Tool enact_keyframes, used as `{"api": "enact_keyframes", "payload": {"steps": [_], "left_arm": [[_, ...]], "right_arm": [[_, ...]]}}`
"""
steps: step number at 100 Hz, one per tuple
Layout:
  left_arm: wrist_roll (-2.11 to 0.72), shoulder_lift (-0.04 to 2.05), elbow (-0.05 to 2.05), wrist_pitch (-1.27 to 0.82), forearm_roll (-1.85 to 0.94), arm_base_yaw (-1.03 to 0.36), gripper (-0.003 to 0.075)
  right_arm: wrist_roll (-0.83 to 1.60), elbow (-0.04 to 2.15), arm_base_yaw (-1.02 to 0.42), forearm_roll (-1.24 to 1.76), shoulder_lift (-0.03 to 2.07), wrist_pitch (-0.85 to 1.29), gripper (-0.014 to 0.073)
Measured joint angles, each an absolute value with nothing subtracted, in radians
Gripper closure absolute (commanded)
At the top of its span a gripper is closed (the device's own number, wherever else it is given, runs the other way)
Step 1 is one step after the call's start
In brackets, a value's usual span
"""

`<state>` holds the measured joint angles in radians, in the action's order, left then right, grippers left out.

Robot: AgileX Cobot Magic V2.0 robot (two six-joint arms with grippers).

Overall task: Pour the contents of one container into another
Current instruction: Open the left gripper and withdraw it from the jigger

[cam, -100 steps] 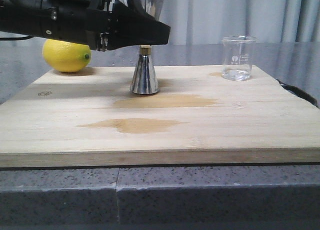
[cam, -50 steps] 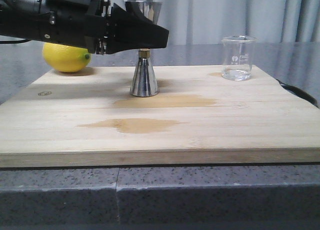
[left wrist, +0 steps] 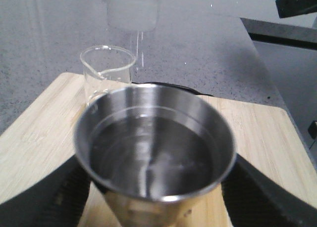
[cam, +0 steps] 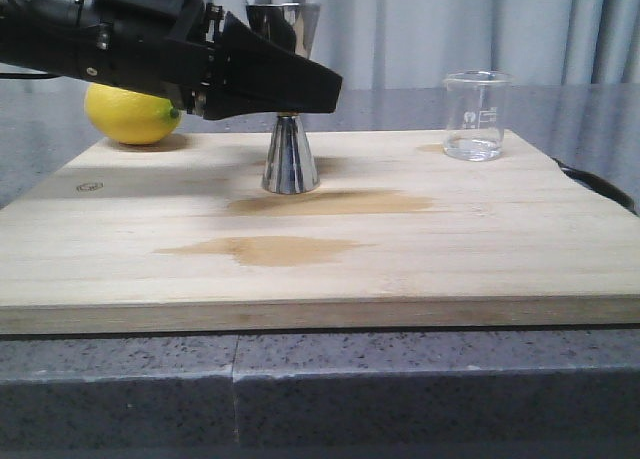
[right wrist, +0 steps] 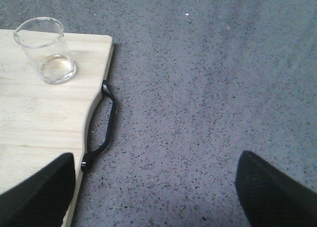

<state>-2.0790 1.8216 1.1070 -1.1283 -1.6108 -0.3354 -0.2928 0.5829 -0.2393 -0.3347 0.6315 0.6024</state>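
Beaker of clear glass with white graduation marks (cam: 477, 115) stands upright at the far right of the pale wooden board (cam: 400, 269), well apart from the left hand (cam: 300, 79). That hand reaches in level from the left, its black fingers either side of the upright steel double-cone jigger (cam: 288, 159) mid-board; contact cannot be told. The right hand (right wrist: 153, 187), spread wide, hovers over the grey worktop (right wrist: 208, 78), nearer the beaker.

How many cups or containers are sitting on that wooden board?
2. The steel jigger stands toward the board's back, left of centre, between the left pincer's fingers. The clear glass beaker stands alone at the back right corner. None seems hidden.
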Motion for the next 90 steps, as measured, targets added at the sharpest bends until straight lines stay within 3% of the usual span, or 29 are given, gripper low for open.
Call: {"api": "enact_keyframes", "payload": {"steps": [42,90], "left_arm": [[-1.687,1.613,1.139,-0.929,-1.205,-0.335,0.0198],[-0.66,1.27,1.24,-0.983,-0.325,-0.335,0.0231]], "right_arm": [[-0.293,0.583,-0.239,-0.335,0.632,0.602,0.0019],[-0.293,0.583,-0.239,-0.335,0.632,0.602,0.0019]]}}
